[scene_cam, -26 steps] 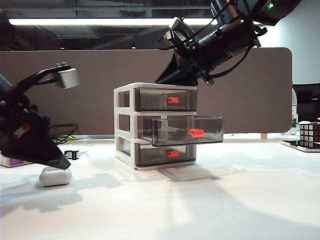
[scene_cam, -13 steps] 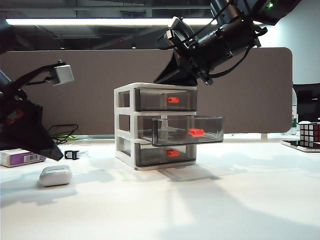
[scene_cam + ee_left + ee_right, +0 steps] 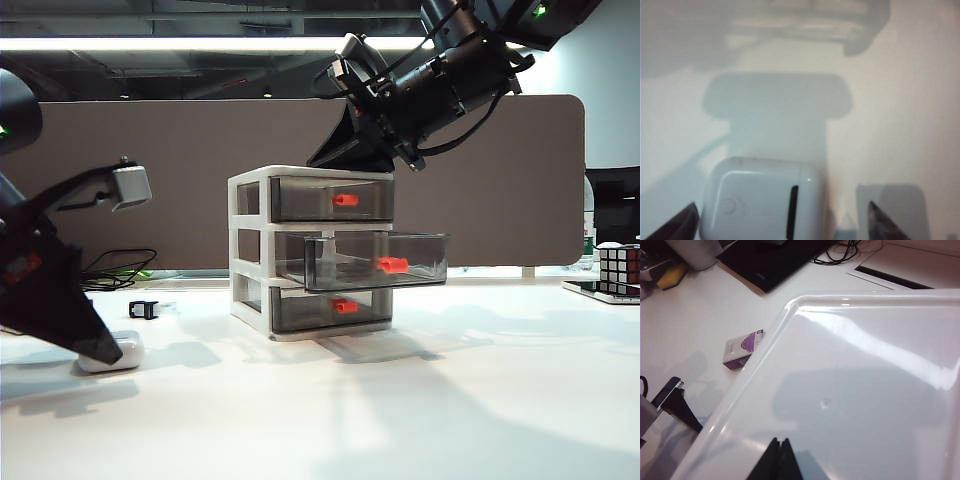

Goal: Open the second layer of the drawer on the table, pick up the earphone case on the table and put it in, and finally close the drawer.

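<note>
The white three-tier drawer [image 3: 252, 250] stands mid-table, and its second layer [image 3: 375, 262] is pulled out with the red-orange handle forward. Left of it on the table [image 3: 450, 400] lies the white earphone case [image 3: 127, 352], partly hidden behind my left gripper [image 3: 97, 345]. In the left wrist view the earphone case [image 3: 762, 200] lies between the spread fingertips [image 3: 680, 226] of the open left gripper [image 3: 780, 227], nearer one of them. My right gripper [image 3: 345, 150] hovers over the unit's top. In the right wrist view the right gripper [image 3: 777, 460] is shut and empty above that white top [image 3: 865, 390].
A small black clip [image 3: 143, 309] and cables [image 3: 115, 268] lie behind the case. A Rubik's cube [image 3: 618, 265] sits at the far right edge. In the right wrist view, a purple-and-white box [image 3: 742, 348] lies beside the unit. A brown divider panel [image 3: 150, 180] backs the table.
My left gripper drew back up and to the left, then came down again so that its open fingers now straddle the earphone case. The right arm and the drawer have not moved.
</note>
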`<state>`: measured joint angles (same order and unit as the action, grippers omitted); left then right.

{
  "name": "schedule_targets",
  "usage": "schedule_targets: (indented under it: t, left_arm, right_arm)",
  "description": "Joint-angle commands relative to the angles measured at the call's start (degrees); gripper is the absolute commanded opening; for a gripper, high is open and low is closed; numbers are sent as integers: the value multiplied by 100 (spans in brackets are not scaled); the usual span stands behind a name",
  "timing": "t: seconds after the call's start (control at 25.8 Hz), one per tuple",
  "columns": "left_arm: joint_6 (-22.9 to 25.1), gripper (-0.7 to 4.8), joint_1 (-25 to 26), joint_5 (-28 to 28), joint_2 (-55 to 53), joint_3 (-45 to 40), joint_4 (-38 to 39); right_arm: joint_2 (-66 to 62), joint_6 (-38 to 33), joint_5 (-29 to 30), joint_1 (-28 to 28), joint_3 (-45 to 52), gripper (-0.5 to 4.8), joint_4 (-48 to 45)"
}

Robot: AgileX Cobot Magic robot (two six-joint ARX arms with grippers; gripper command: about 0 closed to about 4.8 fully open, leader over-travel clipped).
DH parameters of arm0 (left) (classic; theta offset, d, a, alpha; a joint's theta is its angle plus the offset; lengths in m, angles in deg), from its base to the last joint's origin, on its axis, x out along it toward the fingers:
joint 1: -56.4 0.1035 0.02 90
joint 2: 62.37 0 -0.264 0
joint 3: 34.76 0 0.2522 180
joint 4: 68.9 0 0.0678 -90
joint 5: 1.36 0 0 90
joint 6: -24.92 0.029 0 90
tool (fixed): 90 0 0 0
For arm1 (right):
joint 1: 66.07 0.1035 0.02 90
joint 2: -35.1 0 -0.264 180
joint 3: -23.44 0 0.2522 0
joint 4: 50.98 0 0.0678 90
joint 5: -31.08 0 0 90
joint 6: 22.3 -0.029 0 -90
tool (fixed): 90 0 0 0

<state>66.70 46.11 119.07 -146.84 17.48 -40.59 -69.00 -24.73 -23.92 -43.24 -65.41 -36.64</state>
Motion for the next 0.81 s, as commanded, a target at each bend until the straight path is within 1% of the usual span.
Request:
schedule_targets:
  t: [0.04, 0.08, 0.5, 0.54, 0.62, 0.81]
  left_arm:
    - [76, 425, 2, 44, -111, 7, -48]
    - [136, 425, 2, 46, -144, 7, -61]
    - [129, 424, 2, 42, -238, 7, -420]
    - [129, 420, 2, 42, -238, 7, -442]
    - [129, 393, 2, 44, -238, 7, -466]
    - [129, 391, 2, 42, -238, 4, -507]
  right_arm:
    - [-120, -26, -33, 28, 105, -5, 603]
    - [-120, -26, -33, 28, 105, -5, 603]
    - [-120, -26, -33, 28, 105, -5, 601]
    - [-120, -24, -35, 28, 105, -5, 601]
    - [-120, -24, -33, 28, 105, -5, 601]
    - [-120, -9, -35, 28, 105, -5, 599]
